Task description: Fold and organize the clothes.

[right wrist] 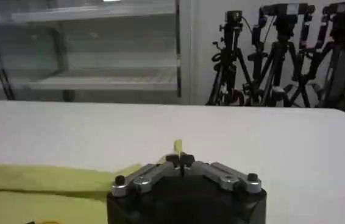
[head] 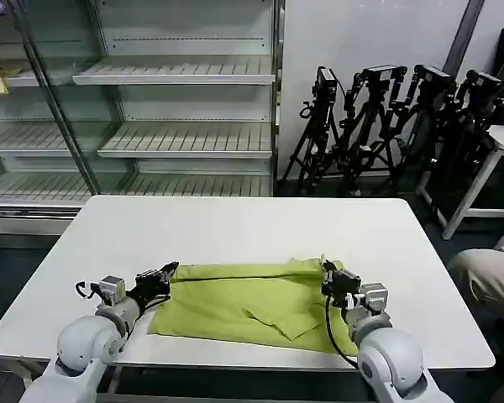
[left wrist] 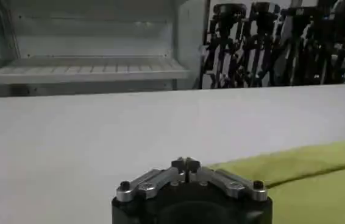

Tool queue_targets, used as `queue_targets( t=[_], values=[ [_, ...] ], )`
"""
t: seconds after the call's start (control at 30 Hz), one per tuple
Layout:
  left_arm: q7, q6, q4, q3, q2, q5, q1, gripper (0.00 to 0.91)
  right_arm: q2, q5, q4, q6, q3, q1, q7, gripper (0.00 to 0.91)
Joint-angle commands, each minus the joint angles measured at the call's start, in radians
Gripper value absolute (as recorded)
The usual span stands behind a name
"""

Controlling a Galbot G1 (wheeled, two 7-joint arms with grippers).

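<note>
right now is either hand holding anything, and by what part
Right hand is shut on the shirt, pinching its far right corner. Left hand is shut at the far left corner, but whether it grips cloth cannot be told.

My T-shirt is lime yellow-green cotton, lying flat in the lower centre of the head view as a wide folded band; its far edge runs nearly straight from left to right; an angled flap shows low in the middle; its upper left and upper right corners are pinched up slightly; the cloth has a partly showing orange and black print, with soft creases.
</note>
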State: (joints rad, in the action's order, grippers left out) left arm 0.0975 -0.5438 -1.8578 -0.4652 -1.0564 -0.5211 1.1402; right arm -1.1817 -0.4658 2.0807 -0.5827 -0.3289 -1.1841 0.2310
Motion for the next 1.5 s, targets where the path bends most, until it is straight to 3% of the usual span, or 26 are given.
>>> queue_targets(
  t=[0.03,0.87,0.9,0.93,0.97,1.23,1.5],
  values=[
    [0.004,0.000,-0.039,-0.029,0.005,0.004,0.050,0.020,0.012,0.011,0.051,0.000,-0.021,-0.066,-0.002,0.000],
    [0.030,-0.004,-0.013,-0.019,0.029,0.029,0.052,0.020,0.034,0.050,0.084,-0.001,-0.029,-0.118,-0.009,0.000],
    [0.030,-0.005,-0.018,-0.019,0.028,0.030,0.053,0.867,0.034,0.056,0.085,-0.001,-0.027,-0.120,-0.012,0.524],
    [0.027,-0.008,-0.025,-0.019,0.028,0.032,0.054,0.907,0.034,0.057,0.086,-0.001,-0.027,-0.121,-0.013,0.524],
    [0.027,-0.011,-0.032,-0.020,0.028,0.044,0.056,0.907,0.036,0.064,0.088,-0.002,-0.028,-0.124,-0.013,0.907],
    [-0.057,-0.032,-0.169,-0.045,0.007,-0.041,0.104,0.907,0.052,0.095,0.110,-0.001,-0.100,-0.165,-0.042,0.907],
    [-0.339,-0.034,-0.214,-0.004,-0.028,-0.157,0.135,0.907,0.055,0.100,0.160,0.001,-0.174,-0.250,-0.067,0.907]
  ],
)
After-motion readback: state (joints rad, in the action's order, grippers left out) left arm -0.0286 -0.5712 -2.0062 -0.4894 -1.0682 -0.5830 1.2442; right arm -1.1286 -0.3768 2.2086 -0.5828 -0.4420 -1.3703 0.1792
